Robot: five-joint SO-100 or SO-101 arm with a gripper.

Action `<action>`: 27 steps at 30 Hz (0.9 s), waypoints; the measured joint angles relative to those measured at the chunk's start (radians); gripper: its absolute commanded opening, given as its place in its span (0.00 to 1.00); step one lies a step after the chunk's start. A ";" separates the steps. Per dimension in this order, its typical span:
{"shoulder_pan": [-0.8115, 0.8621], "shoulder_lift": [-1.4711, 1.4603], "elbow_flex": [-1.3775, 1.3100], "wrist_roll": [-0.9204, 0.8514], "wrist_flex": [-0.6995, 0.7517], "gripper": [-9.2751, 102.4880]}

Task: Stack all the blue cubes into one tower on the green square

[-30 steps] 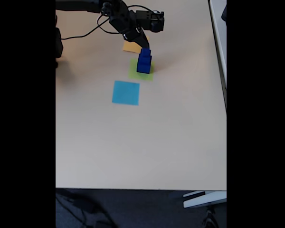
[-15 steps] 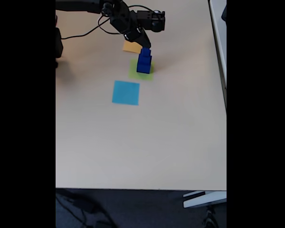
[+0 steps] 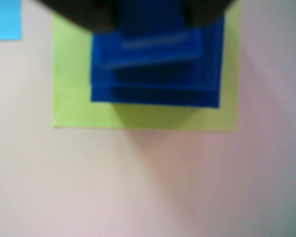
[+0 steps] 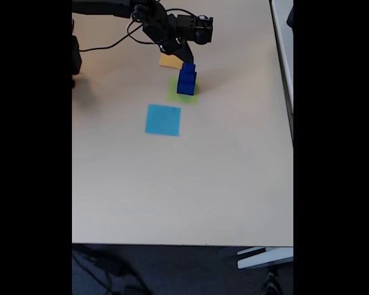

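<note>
The blue cubes (image 4: 186, 78) stand stacked as one stepped tower, largest at the bottom, on the green square (image 4: 183, 92). In the wrist view the tower (image 3: 155, 69) sits on the far half of the green square (image 3: 143, 116). The gripper (image 4: 184, 55) hangs just over the tower's top from the upper left. In the wrist view its dark fingers (image 3: 74, 12) flank the small top cube (image 3: 148, 15) at the upper edge, blurred. The jaws look almost closed, with the top cube held between them.
An orange square patch (image 4: 169, 60) lies just behind the green one, under the arm. A light-blue square patch (image 4: 163, 119) lies in front and to the left. The beige table (image 4: 184, 184) runs to its front edge; cables trail at the upper left.
The arm has not moved, and the tower and its top cube stayed in place.
</note>
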 measured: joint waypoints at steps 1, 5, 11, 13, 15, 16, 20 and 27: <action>0.000 0.000 0.000 0.005 0.000 0.08; 0.000 0.000 0.003 0.015 0.000 0.08; 0.000 0.000 0.005 0.026 0.000 0.08; 0.000 0.000 0.005 0.029 0.000 0.08; 0.000 0.000 0.006 0.035 0.000 0.08; 0.000 0.000 0.008 0.037 0.000 0.08; 0.000 0.000 0.008 0.049 0.000 0.08; 0.000 0.000 0.020 0.058 0.000 0.08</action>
